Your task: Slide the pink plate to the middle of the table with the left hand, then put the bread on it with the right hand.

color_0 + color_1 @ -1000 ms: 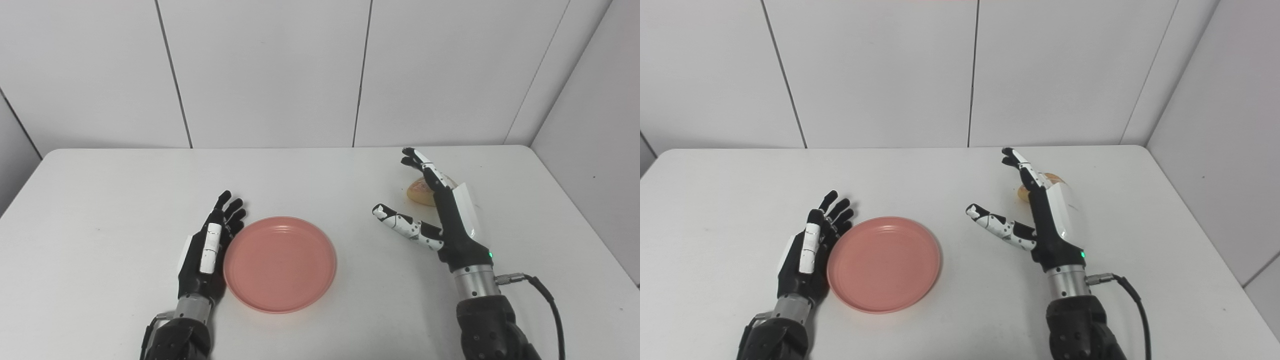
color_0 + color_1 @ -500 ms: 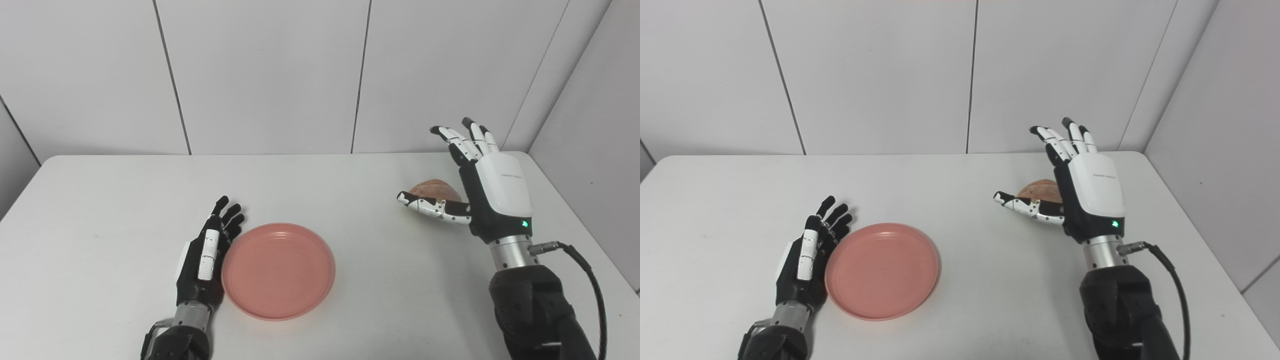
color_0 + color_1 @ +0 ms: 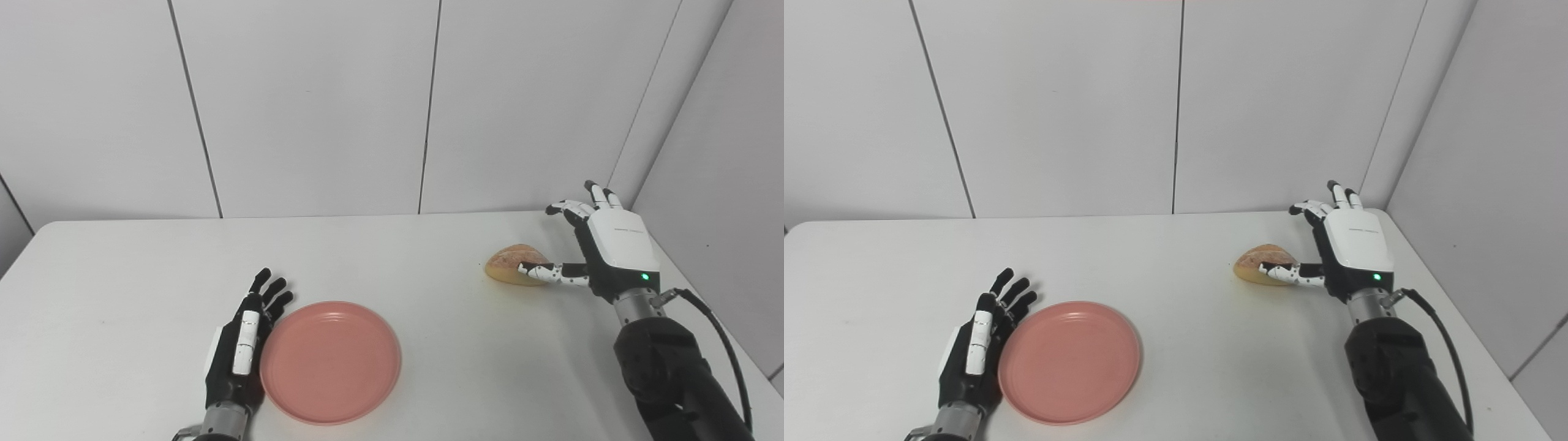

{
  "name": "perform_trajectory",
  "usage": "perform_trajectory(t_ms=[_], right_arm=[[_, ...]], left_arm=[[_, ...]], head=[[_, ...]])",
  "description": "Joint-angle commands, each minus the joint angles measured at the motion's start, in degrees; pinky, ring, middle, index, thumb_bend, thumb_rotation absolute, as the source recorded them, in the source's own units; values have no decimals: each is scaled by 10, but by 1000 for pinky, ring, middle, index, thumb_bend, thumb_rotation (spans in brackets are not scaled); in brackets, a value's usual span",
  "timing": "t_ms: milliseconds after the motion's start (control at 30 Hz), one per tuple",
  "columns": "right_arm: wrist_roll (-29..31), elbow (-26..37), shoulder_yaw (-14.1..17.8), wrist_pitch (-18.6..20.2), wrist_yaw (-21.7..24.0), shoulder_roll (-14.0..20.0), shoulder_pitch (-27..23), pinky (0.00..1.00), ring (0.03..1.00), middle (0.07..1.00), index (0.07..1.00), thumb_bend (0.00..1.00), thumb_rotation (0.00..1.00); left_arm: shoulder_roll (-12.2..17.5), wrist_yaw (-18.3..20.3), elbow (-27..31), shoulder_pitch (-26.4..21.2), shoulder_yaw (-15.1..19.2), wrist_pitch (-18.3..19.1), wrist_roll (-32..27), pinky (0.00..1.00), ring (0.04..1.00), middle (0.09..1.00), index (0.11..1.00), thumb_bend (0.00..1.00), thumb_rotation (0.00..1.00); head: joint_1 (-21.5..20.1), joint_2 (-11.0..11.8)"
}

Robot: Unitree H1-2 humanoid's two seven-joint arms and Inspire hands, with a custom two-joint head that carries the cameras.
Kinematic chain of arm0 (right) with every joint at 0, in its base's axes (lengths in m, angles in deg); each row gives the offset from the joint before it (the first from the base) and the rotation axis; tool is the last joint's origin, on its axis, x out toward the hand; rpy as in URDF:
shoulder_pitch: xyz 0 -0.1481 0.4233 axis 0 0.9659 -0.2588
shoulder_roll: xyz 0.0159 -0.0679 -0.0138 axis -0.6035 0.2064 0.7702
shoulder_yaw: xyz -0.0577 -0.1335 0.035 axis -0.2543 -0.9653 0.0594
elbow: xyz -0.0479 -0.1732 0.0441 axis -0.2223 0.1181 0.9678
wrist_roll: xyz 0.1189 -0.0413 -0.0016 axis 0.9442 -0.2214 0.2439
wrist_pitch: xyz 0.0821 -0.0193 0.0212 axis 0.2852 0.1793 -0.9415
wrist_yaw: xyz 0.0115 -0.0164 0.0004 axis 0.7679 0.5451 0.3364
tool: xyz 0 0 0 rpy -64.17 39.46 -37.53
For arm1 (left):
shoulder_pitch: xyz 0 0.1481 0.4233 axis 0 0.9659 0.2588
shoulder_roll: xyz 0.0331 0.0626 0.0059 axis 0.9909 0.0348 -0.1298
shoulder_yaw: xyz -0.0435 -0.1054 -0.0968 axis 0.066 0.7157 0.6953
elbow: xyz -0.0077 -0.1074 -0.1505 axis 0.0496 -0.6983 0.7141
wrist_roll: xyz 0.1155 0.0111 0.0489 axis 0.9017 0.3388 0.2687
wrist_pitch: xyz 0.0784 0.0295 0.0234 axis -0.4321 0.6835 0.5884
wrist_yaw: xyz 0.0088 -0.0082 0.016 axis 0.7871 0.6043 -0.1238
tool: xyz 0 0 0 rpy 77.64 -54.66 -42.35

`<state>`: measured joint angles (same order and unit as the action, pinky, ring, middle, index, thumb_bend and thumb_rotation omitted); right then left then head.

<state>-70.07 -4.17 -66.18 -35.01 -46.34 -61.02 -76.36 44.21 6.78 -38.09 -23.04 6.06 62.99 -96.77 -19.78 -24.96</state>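
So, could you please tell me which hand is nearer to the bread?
Right. The right hand is beside the bread, its thumb against the near side. The left hand is far across the table, against the pink plate.

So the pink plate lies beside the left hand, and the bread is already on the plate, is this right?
Not quite. The bread is not on the pink plate; it lies on the table far to the right, at the right hand. The left eye view shows this. The plate does lie beside the left hand.
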Motion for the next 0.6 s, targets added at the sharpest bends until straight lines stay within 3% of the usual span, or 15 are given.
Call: perform_trajectory(t_ms=[0,333,567], right_arm=[[-4,-7,-1,-7,-22,25,-31,1000,1000,767,697,1000,576],[8,-78,-28,-3,-18,42,-67,1000,1000,765,709,1000,581],[26,-95,-43,-3,-2,45,-83,1000,1000,779,727,1000,575]], left_arm=[[-8,1,-5,1,-2,4,-3,968,868,895,905,800,839],[-9,2,-6,3,-4,4,-3,996,853,893,918,833,815],[-12,-1,-6,5,-4,6,-1,981,839,888,915,852,802]], head=[[2,-1],[7,-2],[9,-4]])
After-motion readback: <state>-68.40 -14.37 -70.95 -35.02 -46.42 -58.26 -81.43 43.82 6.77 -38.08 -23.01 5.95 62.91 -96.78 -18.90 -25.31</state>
